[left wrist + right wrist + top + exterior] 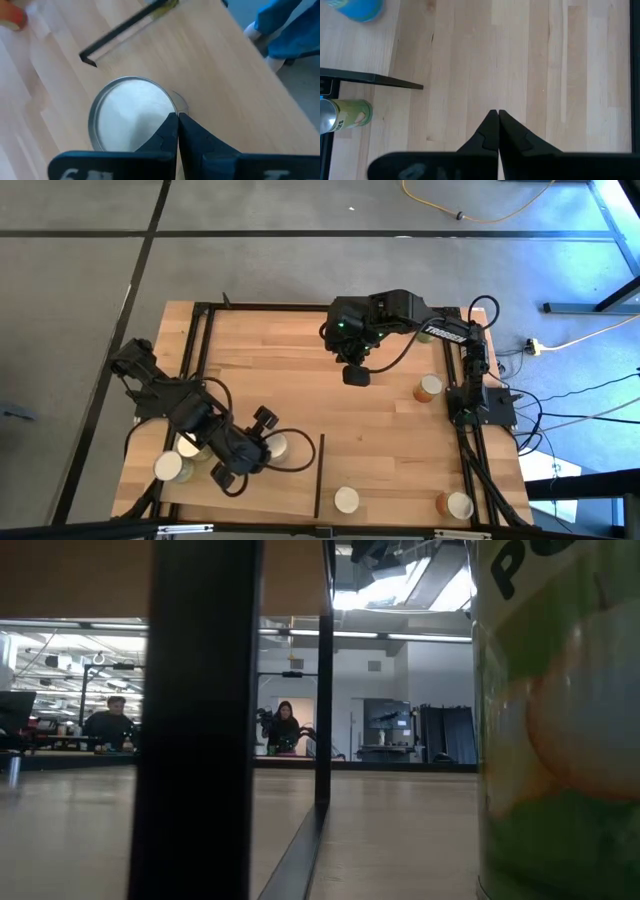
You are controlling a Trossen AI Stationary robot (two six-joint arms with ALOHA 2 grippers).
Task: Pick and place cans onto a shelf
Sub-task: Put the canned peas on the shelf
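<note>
A wooden table (300,370) seen from above carries a thin dark divider (319,475) near its front edge. The left tool (247,452) hangs just left of this divider, fingers (170,132) pressed together and holding nothing, directly over a can (275,446) whose pale round top fills its wrist view. Two more cans (168,467) stand farther left of the divider. To its right, one can (346,500) stands near, another (459,505) far off. The right tool (356,376) hovers well behind the divider, also closed and empty.
</note>
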